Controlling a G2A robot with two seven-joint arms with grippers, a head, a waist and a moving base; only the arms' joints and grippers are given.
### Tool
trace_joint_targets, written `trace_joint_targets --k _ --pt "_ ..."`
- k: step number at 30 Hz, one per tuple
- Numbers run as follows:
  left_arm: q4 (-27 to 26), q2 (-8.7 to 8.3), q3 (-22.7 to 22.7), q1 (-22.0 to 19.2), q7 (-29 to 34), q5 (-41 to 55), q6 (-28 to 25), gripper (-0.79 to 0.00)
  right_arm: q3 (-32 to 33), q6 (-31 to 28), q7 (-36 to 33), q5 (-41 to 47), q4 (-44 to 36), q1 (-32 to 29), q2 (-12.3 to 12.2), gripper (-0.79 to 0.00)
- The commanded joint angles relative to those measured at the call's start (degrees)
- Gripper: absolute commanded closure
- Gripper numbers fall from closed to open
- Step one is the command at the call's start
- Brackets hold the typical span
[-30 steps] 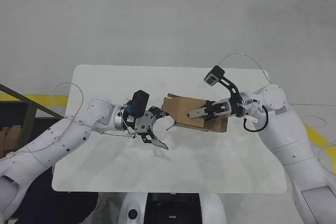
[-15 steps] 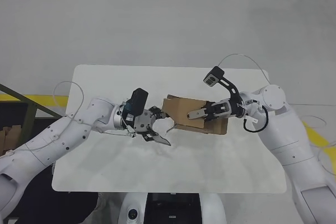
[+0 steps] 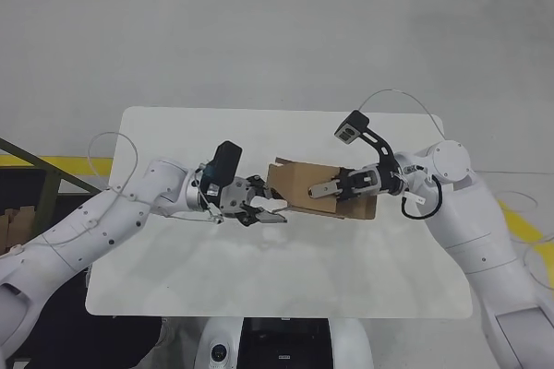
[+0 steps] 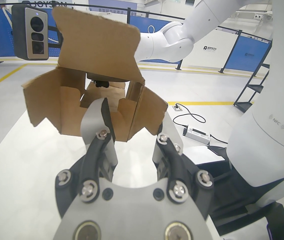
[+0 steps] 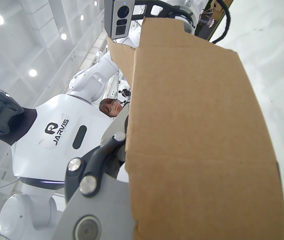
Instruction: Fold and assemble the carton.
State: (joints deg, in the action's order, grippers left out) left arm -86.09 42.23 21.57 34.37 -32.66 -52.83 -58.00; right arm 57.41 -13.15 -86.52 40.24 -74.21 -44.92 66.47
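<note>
Overhead, the brown carton (image 3: 319,189) sits above the middle of the white counter (image 3: 212,267), lying on its side with its open end turned toward the left arm. The right claw (image 3: 319,188) is clamped on the carton's upper panel, one finger lying along the outside of that panel. The left claw (image 3: 270,208) is just beside the carton's open end, its fingers spread apart.

From the left wrist, the carton (image 4: 99,51) is raised off the counter (image 4: 19,176), its mouth facing the camera with the end flaps splayed outward and the top flap standing up. The left claw (image 4: 132,123) is about half open and closing, and a side flap at the carton's lower corner lies between its two fingers (image 4: 95,118); whether they touch the cardboard cannot be told. A dark finger of the right claw (image 4: 102,83) shows inside the carton, under the upper panel.

From the right wrist, the carton's broad panel (image 5: 194,131) runs past one pale finger (image 5: 113,132) that presses against its edge.
</note>
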Motion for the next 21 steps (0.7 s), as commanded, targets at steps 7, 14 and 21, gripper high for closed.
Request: trace_joint_targets --k 7,14,21 --pt "0.73 0.08 -0.28 -0.27 -0.74 0.87 0.00 -0.320 0.10 0.13 -0.14 -0.13 -0.40 -0.12 0.01 0.000" --pt "1.30 0.04 -1.31 -0.76 -1.44 2.53 0.00 -0.289 0.26 0.22 -0.14 -0.35 -0.83 -0.24 0.00 0.000" --pt "2.19 0.04 -2.23 -1.57 -1.10 4.41 0.00 -0.259 0.26 0.39 -0.11 -0.57 -1.13 -0.33 0.01 0.000"
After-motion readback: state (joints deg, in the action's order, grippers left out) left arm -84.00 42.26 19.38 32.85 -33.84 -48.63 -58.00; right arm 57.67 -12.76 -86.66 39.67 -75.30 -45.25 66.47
